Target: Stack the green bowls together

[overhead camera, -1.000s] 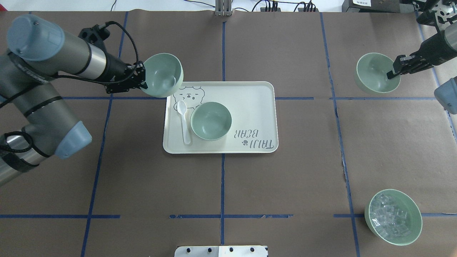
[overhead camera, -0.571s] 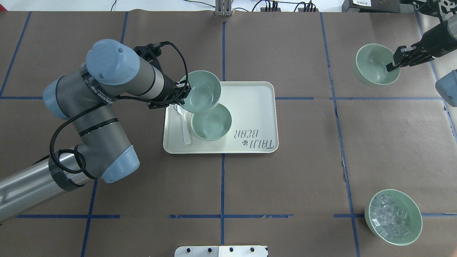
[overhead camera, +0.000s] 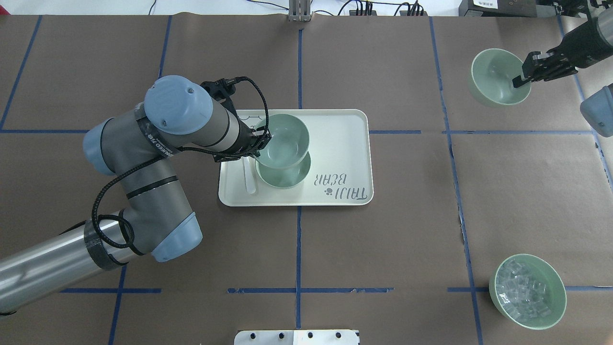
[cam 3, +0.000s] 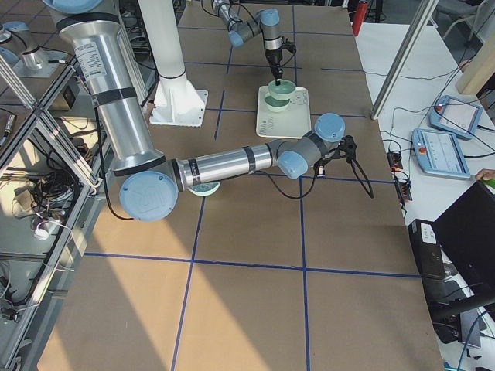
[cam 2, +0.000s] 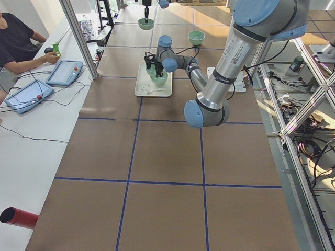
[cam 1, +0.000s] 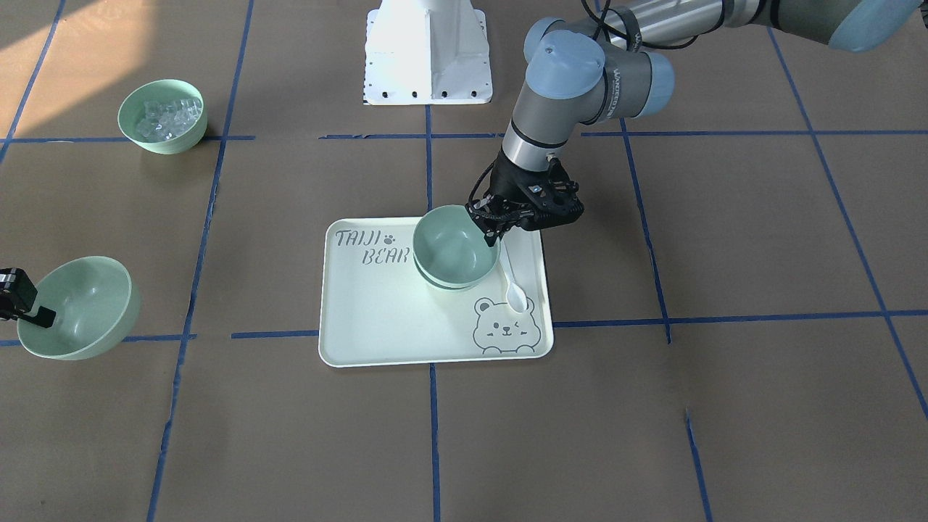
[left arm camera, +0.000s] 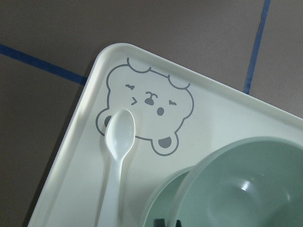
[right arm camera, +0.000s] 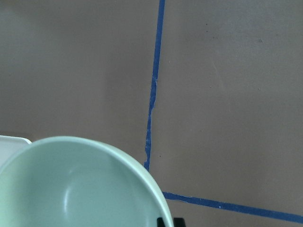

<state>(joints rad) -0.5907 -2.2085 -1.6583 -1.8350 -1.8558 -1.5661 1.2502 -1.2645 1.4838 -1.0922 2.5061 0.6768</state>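
This is a robot lab: a big robot arm (cam 2: 230, 63) stands at a wide table (overhead camera: 383, 230) covered in brown paper with blue tape lines (overhead camera: 298, 249), metal frame posts (cam 2: 81, 42) and loose cables (cam 2: 301, 141) run beside it, and a person (cam 2: 15, 39) sits at a white side desk (cam 2: 31, 136) with touch-screen control pads (cam 2: 64, 72).

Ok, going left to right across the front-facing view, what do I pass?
A tilted bowl held by the right claw, bowl of clear cubes, TAIJI BEAR lettering, upper bowl held by the left claw, white spoon.
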